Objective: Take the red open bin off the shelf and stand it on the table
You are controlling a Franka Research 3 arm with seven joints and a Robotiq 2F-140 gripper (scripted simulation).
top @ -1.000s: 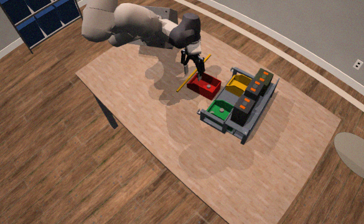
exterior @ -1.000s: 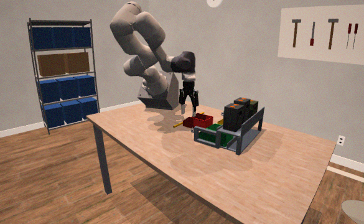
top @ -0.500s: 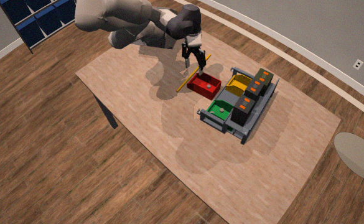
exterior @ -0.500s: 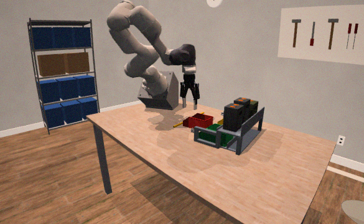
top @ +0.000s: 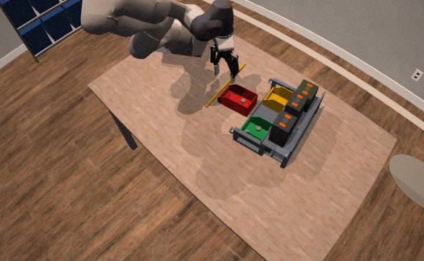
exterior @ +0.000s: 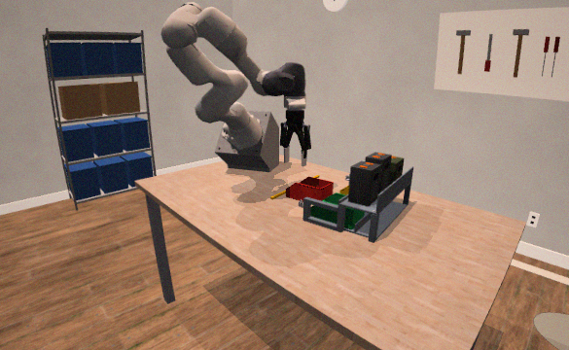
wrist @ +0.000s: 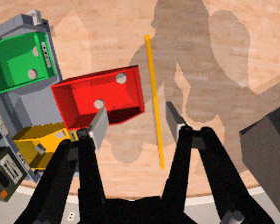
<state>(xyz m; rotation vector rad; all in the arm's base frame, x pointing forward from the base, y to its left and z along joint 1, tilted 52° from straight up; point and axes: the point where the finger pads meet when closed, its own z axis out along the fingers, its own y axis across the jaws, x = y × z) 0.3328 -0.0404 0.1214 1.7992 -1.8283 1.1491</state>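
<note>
1. Across the middle of the top view, your desk (top: pixel 288 217) (exterior: pixel 410 272) (wrist: pixel 106 30) carries everything below.
2. Right of centre there, your grey shelf (top: pixel 266 112) (exterior: pixel 396 190) (wrist: pixel 26 110) holds the green bin (top: pixel 255 127) (exterior: pixel 335 213) (wrist: pixel 16 65) and yellow bin (top: pixel 278 98) (exterior: pixel 345 190) (wrist: pixel 42 143).
3. At upper centre, your hand (top: pixel 225 75) (exterior: pixel 295 160) (wrist: pixel 136 113) hangs spread, gripping nothing.
4. Near centre, you have the red bin (top: pixel 238 99) (exterior: pixel 309 189) (wrist: pixel 91 95) upright on the desk, off the shelf's board.
5. Left of it, you see a yellow strip (top: pixel 219 93) (exterior: pixel 281 194) (wrist: pixel 155 100).
6. Inside the red bin, you see two grey discs (top: pixel 243 100) (wrist: pixel 99 104).
</note>
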